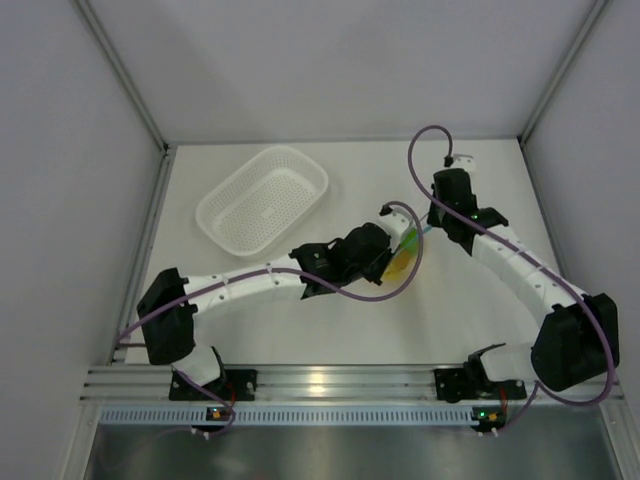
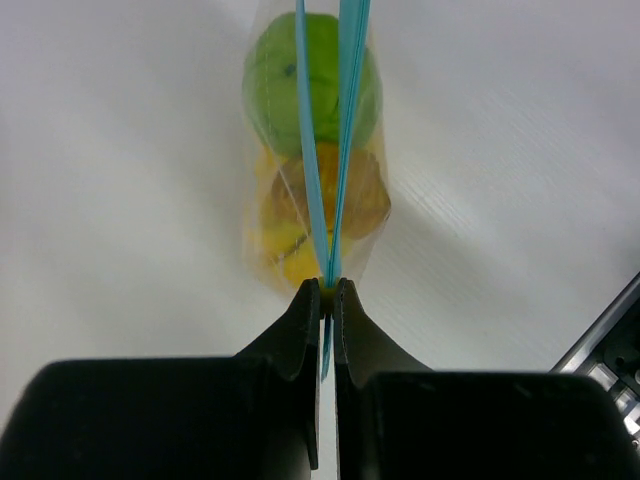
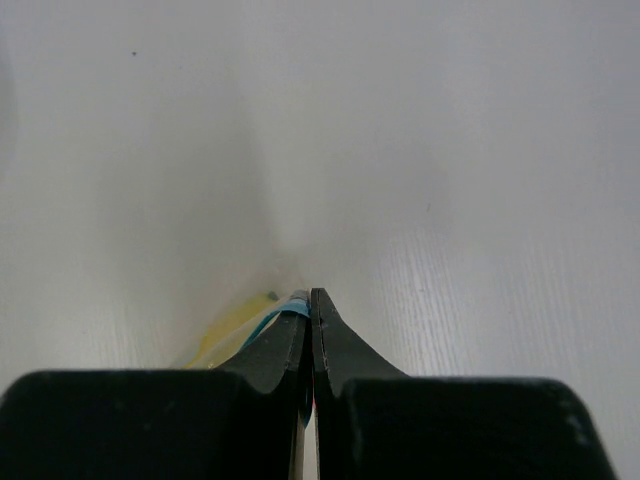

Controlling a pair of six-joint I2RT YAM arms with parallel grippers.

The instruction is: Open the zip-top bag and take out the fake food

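Note:
The zip-top bag (image 2: 315, 180) is a small clear bag with a light blue zip strip, held up between both arms at mid-table (image 1: 404, 258). Inside it I see the fake food: a green ball-like fruit (image 2: 275, 85), a yellow-orange oval fruit (image 2: 365, 195) and a yellow piece (image 2: 290, 260) at the near end. My left gripper (image 2: 329, 287) is shut on the blue zip strip at one end. My right gripper (image 3: 308, 297) is shut on the strip's other end, where blue strip (image 3: 275, 315) and yellow show beside its left finger.
A white perforated basket (image 1: 263, 198) stands at the back left of the white table. Grey walls close in the left, right and back. A purple cable (image 1: 415, 235) loops beside the bag.

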